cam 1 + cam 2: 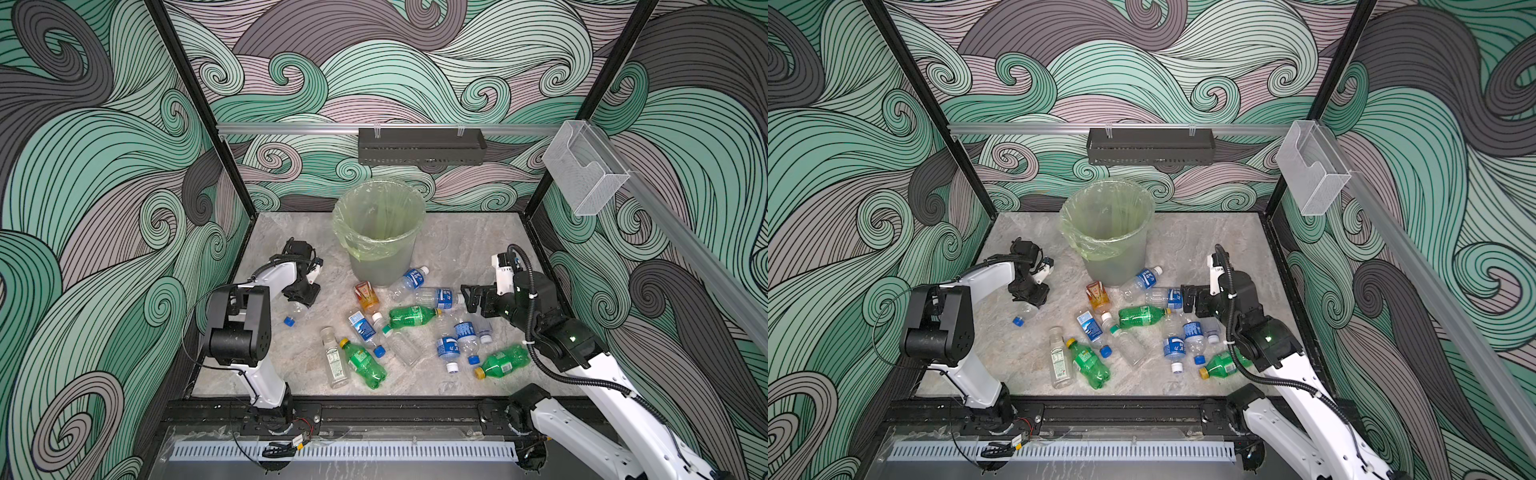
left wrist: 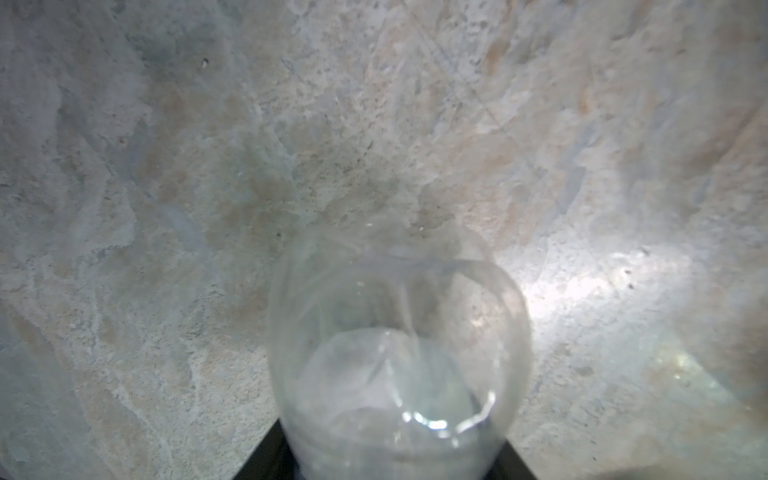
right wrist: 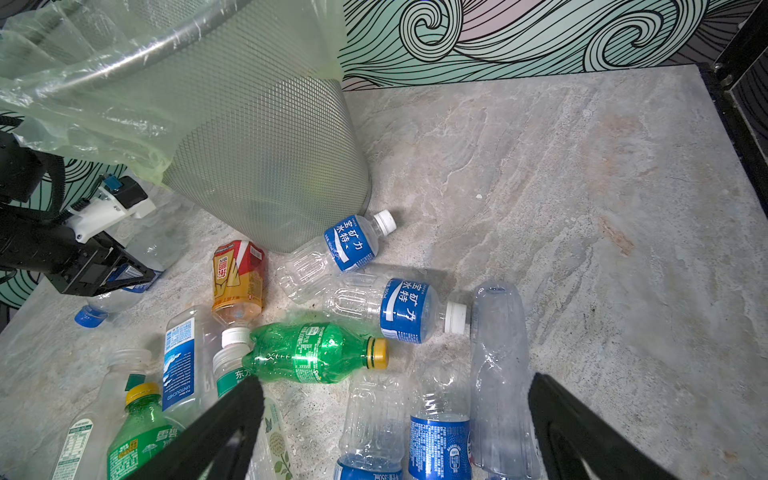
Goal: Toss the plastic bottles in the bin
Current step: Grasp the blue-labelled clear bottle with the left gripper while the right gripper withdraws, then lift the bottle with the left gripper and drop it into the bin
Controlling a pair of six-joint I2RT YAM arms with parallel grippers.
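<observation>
We see the left end effector [image 1: 303,298] closed on a clear blue-capped bottle [image 1: 294,312]; the right end effector [image 3: 395,382] stands open.

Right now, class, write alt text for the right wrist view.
Plastic bottles lie scattered on a stone table at the foot of a mesh bin lined with a green bag; the open right tool frames the nearest.
</observation>
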